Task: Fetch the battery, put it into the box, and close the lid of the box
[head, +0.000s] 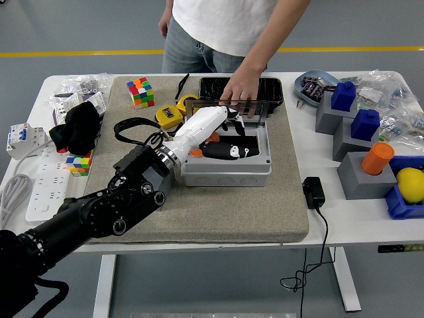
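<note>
Beyond my reach the grey floor (79, 26) runs under even light, crossed by a yellow line (73, 53). The white table (361, 222) before me stands on white legs (106, 285), with a grey mat (218, 212) spread beneath my arm. A black cable (311, 271) hangs off its near edge.

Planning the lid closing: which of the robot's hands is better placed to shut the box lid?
Probably left. The left hand is already inside the box, just below the raised lid, which a person's hand holds. The right arm is out of view.
</note>
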You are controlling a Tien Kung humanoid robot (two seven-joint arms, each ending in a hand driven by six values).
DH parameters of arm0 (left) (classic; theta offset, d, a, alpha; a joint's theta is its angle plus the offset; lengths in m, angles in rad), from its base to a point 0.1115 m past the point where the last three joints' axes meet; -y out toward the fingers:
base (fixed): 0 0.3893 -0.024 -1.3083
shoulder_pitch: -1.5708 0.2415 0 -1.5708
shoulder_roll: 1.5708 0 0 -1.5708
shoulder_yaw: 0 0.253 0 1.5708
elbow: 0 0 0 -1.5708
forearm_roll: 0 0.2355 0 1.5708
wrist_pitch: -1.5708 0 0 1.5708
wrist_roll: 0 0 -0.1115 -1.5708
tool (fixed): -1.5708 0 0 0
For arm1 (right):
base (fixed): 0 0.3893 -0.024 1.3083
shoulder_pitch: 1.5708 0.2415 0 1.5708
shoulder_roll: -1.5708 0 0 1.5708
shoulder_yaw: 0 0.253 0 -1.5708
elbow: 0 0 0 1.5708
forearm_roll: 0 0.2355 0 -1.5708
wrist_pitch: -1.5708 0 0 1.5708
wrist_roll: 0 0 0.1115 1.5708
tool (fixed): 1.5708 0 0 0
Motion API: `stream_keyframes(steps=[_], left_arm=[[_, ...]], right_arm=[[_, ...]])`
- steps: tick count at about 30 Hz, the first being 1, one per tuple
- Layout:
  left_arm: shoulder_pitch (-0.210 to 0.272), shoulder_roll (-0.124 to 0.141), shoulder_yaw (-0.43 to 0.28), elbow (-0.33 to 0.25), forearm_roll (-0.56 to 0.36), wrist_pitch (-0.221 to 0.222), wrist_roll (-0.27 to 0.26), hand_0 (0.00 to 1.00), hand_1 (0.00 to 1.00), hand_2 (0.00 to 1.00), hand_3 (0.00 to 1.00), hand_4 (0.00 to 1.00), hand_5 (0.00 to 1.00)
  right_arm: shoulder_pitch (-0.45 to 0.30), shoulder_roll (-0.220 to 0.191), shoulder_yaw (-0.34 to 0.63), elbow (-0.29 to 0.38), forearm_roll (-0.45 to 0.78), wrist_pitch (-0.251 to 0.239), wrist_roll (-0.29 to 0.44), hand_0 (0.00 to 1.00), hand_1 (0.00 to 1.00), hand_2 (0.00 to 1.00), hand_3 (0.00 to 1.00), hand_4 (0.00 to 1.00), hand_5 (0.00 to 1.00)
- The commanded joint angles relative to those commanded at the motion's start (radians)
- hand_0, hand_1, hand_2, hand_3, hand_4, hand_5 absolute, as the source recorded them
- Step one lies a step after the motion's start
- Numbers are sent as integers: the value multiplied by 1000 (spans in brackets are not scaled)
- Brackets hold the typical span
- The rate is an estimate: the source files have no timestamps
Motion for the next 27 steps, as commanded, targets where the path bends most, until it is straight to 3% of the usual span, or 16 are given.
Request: stream_keyframes(steps=[4, 5, 6, 10, 11, 16, 17, 21, 25, 27], left_arm=[[7, 0, -16, -56, 11, -88, 55, 778, 698, 621, 567, 998, 674], [8, 0, -21, -78, 10, -125, 72, 796, 736, 695, 690, 998, 839], [9, 0, -25, -94, 7, -148, 87, 796, 736, 695, 690, 998, 839], [18, 0, -63, -219, -30, -316, 218, 796, 736, 695, 690, 998, 839], [21, 0, -73, -247, -45, -355, 248, 787, 738, 703, 696, 998, 998], [32, 0, -146, -377, -181, -569, 386, 787, 738, 703, 696, 998, 998], [32, 0, -162, -397, -234, -628, 413, 723, 718, 687, 676, 998, 965], [36, 0, -205, -423, -387, -789, 455, 723, 718, 687, 676, 998, 965], [43, 0, -226, -429, -556, -958, 456, 677, 704, 686, 671, 998, 967], [46, 0, -232, -430, -634, -994, 438, 677, 704, 686, 671, 998, 967]], right_arm=[[-3, 0, 3, 0, -2, 1, -1, 896, 859, 805, 805, 998, 998], [-4, 0, 3, 0, -2, 1, -1, 895, 858, 805, 804, 998, 998], [-5, 0, 3, 0, -2, 1, -1, 895, 858, 805, 804, 998, 998], [-7, 1, 2, 0, 0, 0, 0, 895, 858, 805, 804, 998, 998], [-7, 1, 0, 0, 3, 0, 1, 894, 853, 804, 804, 998, 998], [-8, 2, 1, 0, 4, 1, 0, 894, 853, 804, 804, 998, 998], [-8, 2, 3, 0, 3, 2, -1, 894, 847, 800, 803, 998, 998], [-7, 3, 7, 0, 1, 3, -2, 894, 847, 800, 803, 998, 998], [-6, 4, 5, 0, 6, 4, 0, 887, 836, 796, 802, 998, 998], [-6, 5, 5, 0, 7, 4, 0, 887, 836, 796, 802, 998, 998]])
